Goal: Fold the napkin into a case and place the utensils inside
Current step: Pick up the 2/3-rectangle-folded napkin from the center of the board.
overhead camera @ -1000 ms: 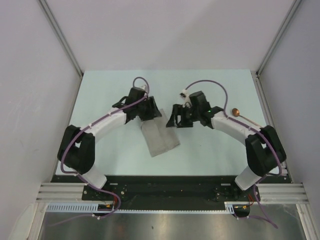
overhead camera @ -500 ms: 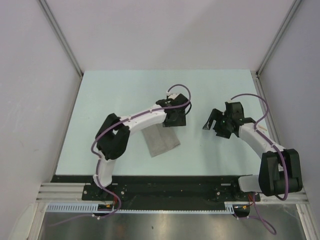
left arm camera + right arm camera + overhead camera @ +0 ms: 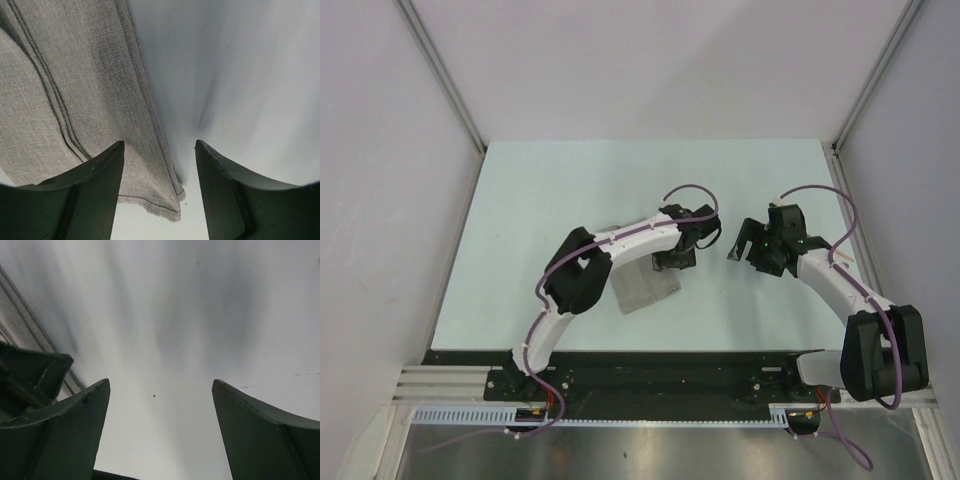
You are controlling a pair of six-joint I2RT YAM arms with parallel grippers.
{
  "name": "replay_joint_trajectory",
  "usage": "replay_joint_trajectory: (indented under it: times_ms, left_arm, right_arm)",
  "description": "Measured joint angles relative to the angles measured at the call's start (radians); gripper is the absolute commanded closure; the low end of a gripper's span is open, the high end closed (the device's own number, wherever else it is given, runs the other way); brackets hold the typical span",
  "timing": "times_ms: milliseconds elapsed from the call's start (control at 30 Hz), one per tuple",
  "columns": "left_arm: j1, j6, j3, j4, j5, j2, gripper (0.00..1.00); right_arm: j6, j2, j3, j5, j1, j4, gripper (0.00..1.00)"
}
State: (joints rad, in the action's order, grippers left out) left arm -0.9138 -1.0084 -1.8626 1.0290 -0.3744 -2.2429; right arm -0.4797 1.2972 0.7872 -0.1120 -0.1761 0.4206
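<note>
The napkin (image 3: 645, 288) lies folded into a grey-beige rectangle on the pale table (image 3: 520, 200). My left gripper (image 3: 673, 261) hovers over its near right corner. In the left wrist view the napkin (image 3: 75, 90) fills the left side. Its stitched corner (image 3: 170, 200) sits between the open fingers (image 3: 90, 190) of the left gripper (image 3: 160, 150), which hold nothing. My right gripper (image 3: 740, 247) stands to the right of the napkin, apart from it. In its own view the right gripper (image 3: 160, 385) is open over bare table. The utensils are hidden behind the right arm.
White walls with metal frame posts (image 3: 865, 90) close in the table on three sides. The left gripper's dark body (image 3: 30, 375) shows at the left edge of the right wrist view. The black base rail (image 3: 660, 375) runs along the near edge.
The left arm has swung right across the napkin to its near right corner. The right arm has drawn back to the right, away from the napkin, and now covers the spoon's spot.
</note>
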Motion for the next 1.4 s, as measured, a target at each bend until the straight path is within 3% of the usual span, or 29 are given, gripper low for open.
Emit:
replay_joint_trajectory:
  times_ms: [400, 567, 633, 767, 1100, 1400]
  left_arm:
    - [0.0, -0.059, -0.027, 0.051, -0.01, -0.05, 0.62]
    - [0.0, -0.064, -0.011, 0.042, -0.013, -0.046, 0.92]
    - [0.001, -0.058, 0.012, 0.023, -0.014, -0.034, 1.0]
    - [0.008, -0.031, 0.105, -0.064, 0.002, 0.025, 1.0]
    - [0.056, 0.099, 0.497, -0.357, 0.171, 0.322, 1.0]
    - [0.095, 0.129, 0.664, -0.54, 0.296, 0.439, 1.0]
  right_arm:
    - [0.006, -0.039, 0.0, 0.022, -0.084, 0.008, 0.12]
    - [0.006, -0.034, 0.0, 0.021, -0.087, 0.003, 0.11]
    - [0.009, -0.022, 0.0, 0.018, -0.086, -0.005, 0.11]
    - [0.027, 0.024, 0.0, -0.046, -0.073, -0.026, 0.11]
    - [0.035, 0.163, 0.011, -0.267, -0.073, -0.159, 0.12]
    - [-0.048, 0.343, 0.11, -0.357, -0.175, -0.366, 0.17]
